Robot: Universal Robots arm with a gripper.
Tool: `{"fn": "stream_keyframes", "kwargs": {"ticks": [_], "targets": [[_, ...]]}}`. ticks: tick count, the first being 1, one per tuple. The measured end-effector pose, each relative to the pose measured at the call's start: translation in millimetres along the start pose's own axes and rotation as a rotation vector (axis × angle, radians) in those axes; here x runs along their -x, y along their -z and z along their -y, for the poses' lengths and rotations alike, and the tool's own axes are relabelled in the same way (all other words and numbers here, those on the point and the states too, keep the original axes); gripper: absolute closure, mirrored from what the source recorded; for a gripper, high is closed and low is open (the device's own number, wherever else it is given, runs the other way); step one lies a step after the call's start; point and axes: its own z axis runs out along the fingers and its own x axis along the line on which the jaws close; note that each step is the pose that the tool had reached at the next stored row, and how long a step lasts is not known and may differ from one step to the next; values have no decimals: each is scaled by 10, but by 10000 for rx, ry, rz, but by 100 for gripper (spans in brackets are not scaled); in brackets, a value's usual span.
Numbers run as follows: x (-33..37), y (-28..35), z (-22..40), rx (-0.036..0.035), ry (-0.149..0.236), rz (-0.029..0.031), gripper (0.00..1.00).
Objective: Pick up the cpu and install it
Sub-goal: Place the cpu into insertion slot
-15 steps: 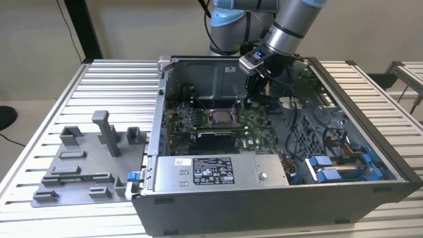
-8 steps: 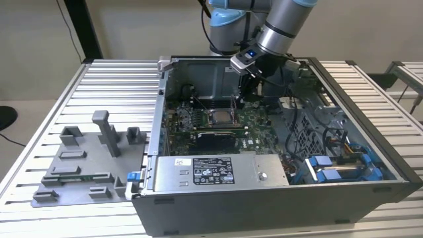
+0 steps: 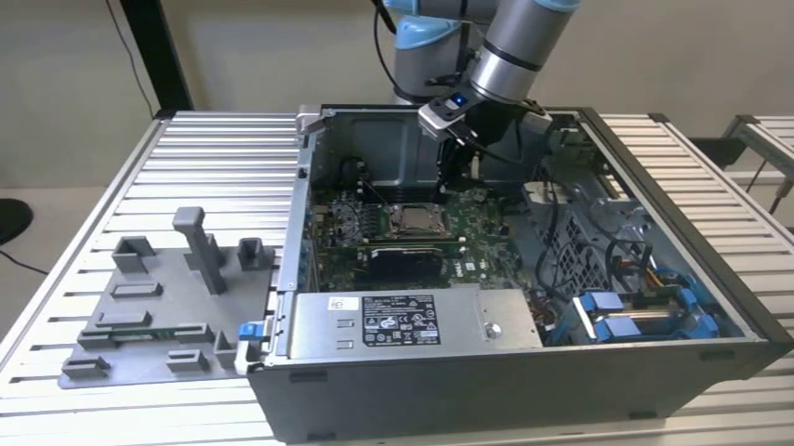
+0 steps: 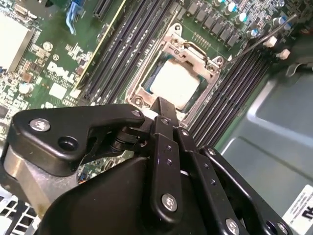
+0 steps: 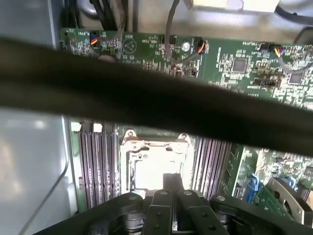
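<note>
Second wrist view puts the black linkage of your end effector (image 4: 160, 104) closest to you, its fingers drawn together into one narrow tip with nothing held between them. Just past that tip lies the cpu (image 4: 171, 83), its pale silver-white top flat inside the socket (image 4: 193, 51), whose metal frame runs around it. You cannot tell whether the tip touches the chip or hangs just above it. Dark memory slots (image 4: 122, 44) run along both sides of the socket, and the green motherboard (image 4: 54, 73) spreads out beyond them.

In the first wrist view, you see the same narrow tip (image 5: 171, 178) over the edge of the brightly lit cpu (image 5: 149, 171).

In the exterior view, the grey power supply (image 3: 410, 321) sits nearer to you than the socket (image 3: 414, 220), inside the open computer case (image 3: 496, 381). The cpu (image 3: 412, 219) shows as a pale square within the socket. Your end effector (image 3: 455, 186) reaches down just beyond the socket's far side, under the arm (image 3: 522, 37). Well off to the exterior view's left of the socket, outside the case, the grey fixture tray (image 3: 137, 316) rests on the slatted counter (image 3: 223, 149).
</note>
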Motion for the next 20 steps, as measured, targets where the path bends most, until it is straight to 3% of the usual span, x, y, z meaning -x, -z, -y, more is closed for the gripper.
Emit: {"fn": "stream_keyframes", "kwargs": {"ticks": [3, 10, 13, 18, 20], "targets": [[-4, -21, 72, 232, -13, 10, 100], [-12, -71, 224, 911, -34, 16, 100], [-20, -101, 311, 1065, -30, -25, 100], [-35, -154, 446, 1364, 5, -206, 100], [-45, -182, 534, 1472, 1, -206, 100]]}}
